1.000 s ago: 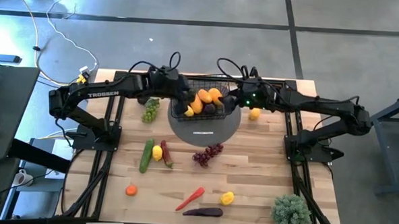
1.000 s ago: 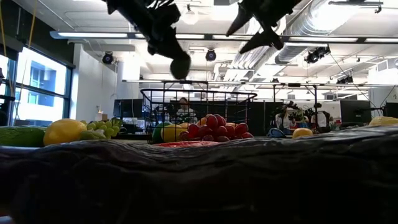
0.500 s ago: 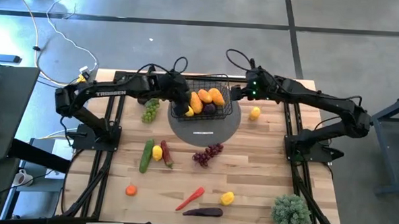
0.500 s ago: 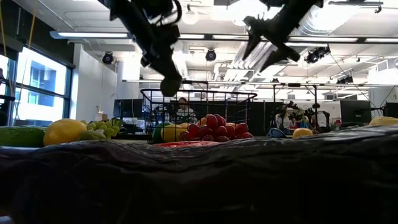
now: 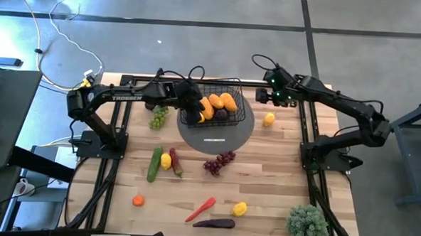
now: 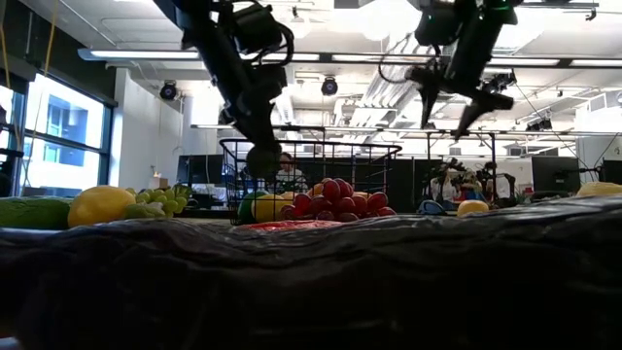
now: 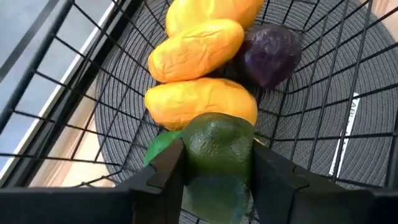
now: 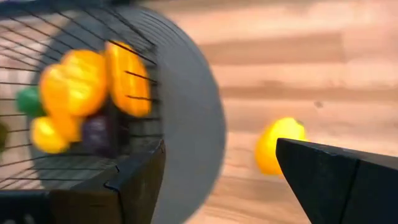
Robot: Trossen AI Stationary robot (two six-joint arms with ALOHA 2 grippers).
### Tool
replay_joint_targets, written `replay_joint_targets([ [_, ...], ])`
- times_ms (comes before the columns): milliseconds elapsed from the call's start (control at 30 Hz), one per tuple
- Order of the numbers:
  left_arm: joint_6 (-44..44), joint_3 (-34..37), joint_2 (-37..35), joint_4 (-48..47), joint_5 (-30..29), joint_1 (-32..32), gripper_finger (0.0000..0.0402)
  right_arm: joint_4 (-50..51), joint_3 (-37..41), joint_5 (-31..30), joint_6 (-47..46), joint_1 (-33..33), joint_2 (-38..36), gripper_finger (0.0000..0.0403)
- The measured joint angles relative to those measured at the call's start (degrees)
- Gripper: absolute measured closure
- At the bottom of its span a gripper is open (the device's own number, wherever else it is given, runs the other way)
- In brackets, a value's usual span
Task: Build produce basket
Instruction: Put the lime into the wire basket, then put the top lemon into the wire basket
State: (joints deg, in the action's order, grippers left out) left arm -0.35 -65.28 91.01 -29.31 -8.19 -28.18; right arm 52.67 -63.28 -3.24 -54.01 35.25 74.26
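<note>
Left end effector (image 7: 214,171) clenched on a green fruit (image 7: 217,146) just inside the basket (image 5: 235,83) on the tabletop; right end effector (image 8: 214,180) released, empty; early release risks bouncing it off the rim.

Left arm is stretched in from the left side, wrist angled downward, and the left gripper (image 5: 191,110) hangs low toward the middle of the bench. Its jaws are clamped on a round green fruit (image 7: 217,149), one finger (image 7: 163,171) pressed against either side. Over on the right, the other arm reaches in from its base with the elbow bent, wrist lifted high above the bench at the far side. The right gripper (image 5: 266,95) points down, jaws spread wide apart with nothing between the fingers (image 8: 134,180).
</note>
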Motion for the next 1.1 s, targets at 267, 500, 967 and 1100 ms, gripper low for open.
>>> replay_joint_targets([
  [267, 0.06, -0.02, 0.61, -0.73, 0.02, -0.27, 0.0243, -0.21, 6.37, 2.42, -5.17, 1.15, 0.01, 0.0116],
  [500, 0.99, -0.02, 0.61, -0.91, 0.0, -0.35, 0.021, -4.5, 11.59, 2.42, -8.82, 1.13, 0.02, 0.0116],
  [967, 1.01, -0.02, 0.61, -0.9, -0.86, -0.35, 0.0179, -12.56, 21.98, 1.97, -16.15, 1.08, 0.02, 0.0116],
  [1100, 1.29, -0.02, 0.61, -0.9, -4.02, -0.73, 0.0179, -15.89, 23.52, 1.96, -16.56, 1.1, 0.02, 0.0116],
])
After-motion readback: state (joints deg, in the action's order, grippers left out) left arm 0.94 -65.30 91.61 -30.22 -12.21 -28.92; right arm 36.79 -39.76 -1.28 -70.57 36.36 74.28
